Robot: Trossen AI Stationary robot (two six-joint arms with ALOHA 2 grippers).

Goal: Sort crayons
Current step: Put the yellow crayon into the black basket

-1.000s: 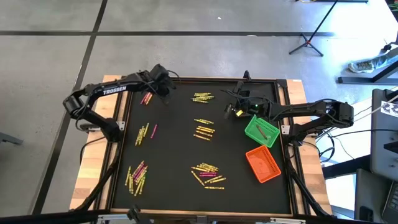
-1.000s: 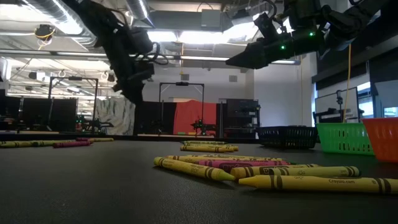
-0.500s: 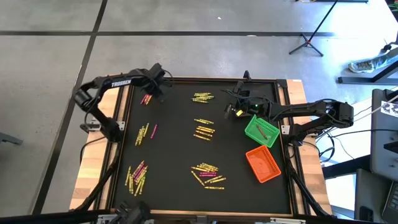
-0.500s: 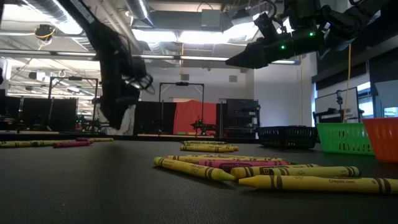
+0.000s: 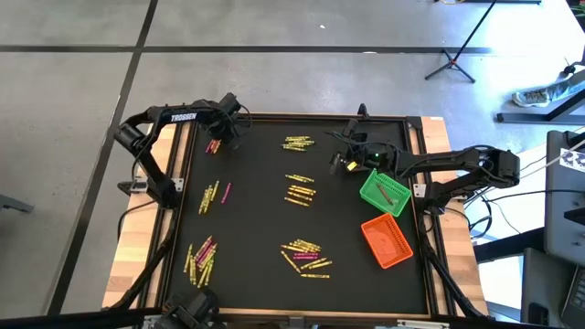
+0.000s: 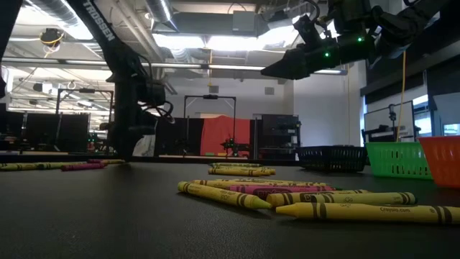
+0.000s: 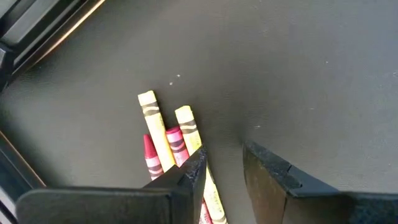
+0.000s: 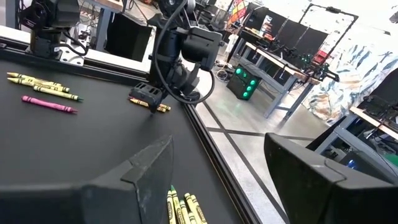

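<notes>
Fingers point(image 7: 194, 169) of the left gripper point(image 7: 222, 163) are standing slightly apart in the left wrist view, with bare black mat showing in the gap between them and nothing held. Just beside one fingertip, a small cluster of crayons point(image 7: 168, 140) is lying on the mat: two yellow sticks and two pink-red ones, side by side. Whether the fingertip is touching the nearest yellow crayon cannot be told.

Only the high view is giving the whole layout. It is showing the left gripper point(image 5: 228, 123) reaching over the table's far left corner, by that same small cluster, while the other groups of crayons point(image 5: 300, 191) are lying scattered over the black table point(image 5: 256, 228), well apart from one another. It is also showing a green bin point(image 5: 384, 191) and an orange bin point(image 5: 386, 241) sitting near the right edge.

The right gripper point(image 5: 343, 157) is hovering above the mat just beside the green bin. Its own wrist view is showing its fingers point(image 8: 148, 174) spread wide and empty, with a few yellow crayons below them, and the left arm across the table bending down to its cluster.

From table height, the low view is adding what the others cannot: the left gripper point(image 6: 123, 147) is hanging right down at the mat, the right gripper point(image 6: 287, 68) is poised high above it, and a black bin point(image 6: 332, 158) is standing beside the green one.
</notes>
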